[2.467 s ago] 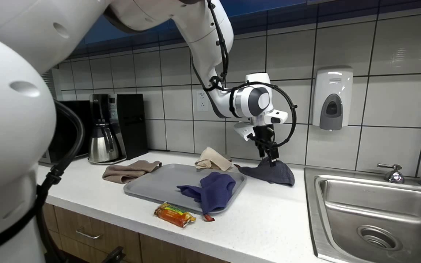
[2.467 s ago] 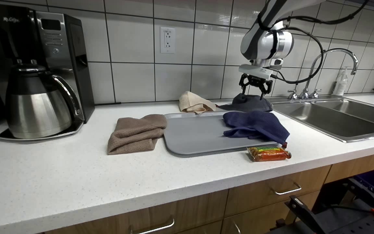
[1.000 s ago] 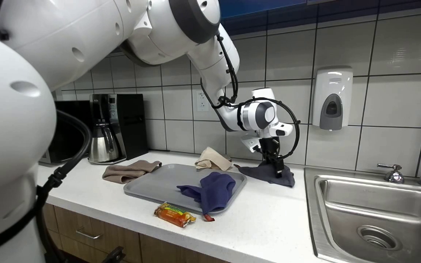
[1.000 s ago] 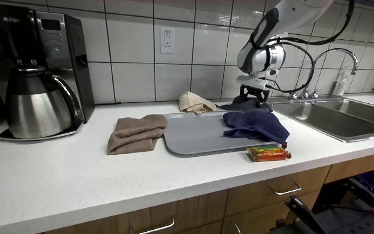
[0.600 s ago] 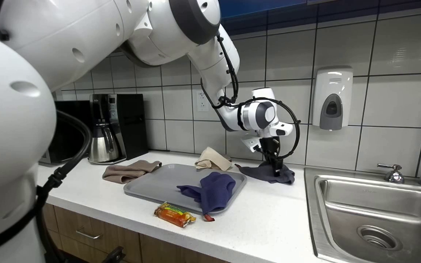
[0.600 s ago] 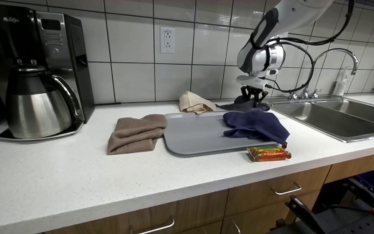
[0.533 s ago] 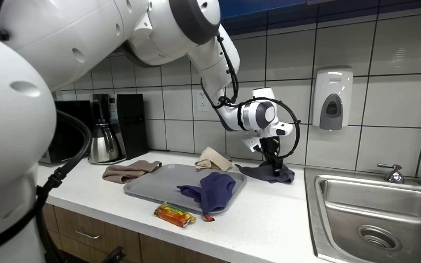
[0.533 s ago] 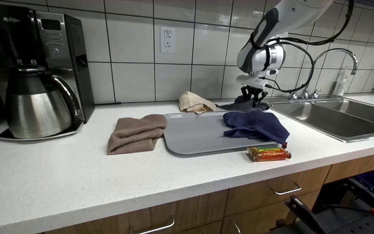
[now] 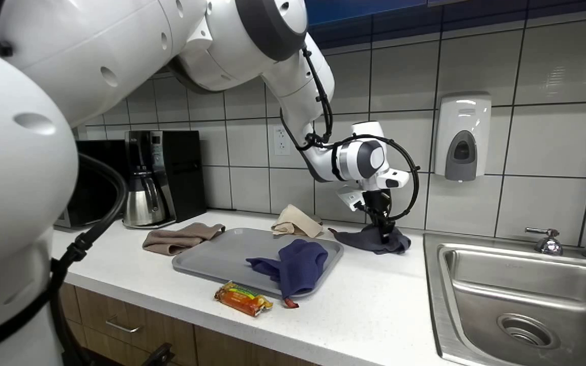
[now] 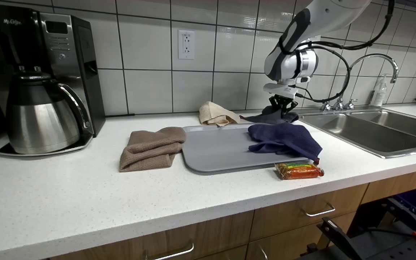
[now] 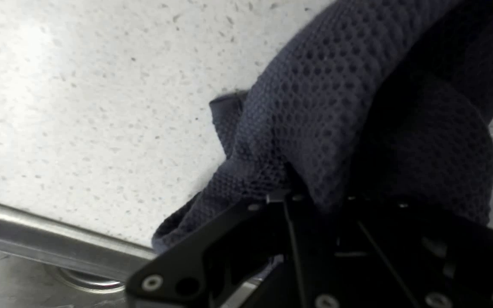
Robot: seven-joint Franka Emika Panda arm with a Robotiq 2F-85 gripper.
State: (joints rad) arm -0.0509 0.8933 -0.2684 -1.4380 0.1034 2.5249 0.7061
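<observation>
Plainly pinching a dark slate-grey waffle-weave cloth [image 11: 319, 105] with the black two-fingered end effector [image 11: 321, 203] at the far side of a white speckled tabletop [image 9: 374, 305].
Lies bunched there, just left of a stainless-steel sink [image 9: 443, 305], with a fold caught between the nearly meeting jaws in the wrist view and a tail trailing left toward a crumpled beige cloth [image 10: 217, 113]. Has, nearer and to the left, a flat grey rectangular tray [image 10: 219, 148] with a rumpled navy-blue cloth [image 10: 287, 139] draped across the right part. Has also a shiny orange-red snack packet [image 10: 299, 171] just beside the near edge, a folded brown cloth [image 10: 154, 146] by the left end, and a black-and-silver coffee maker [image 10: 85, 54] farther left.
</observation>
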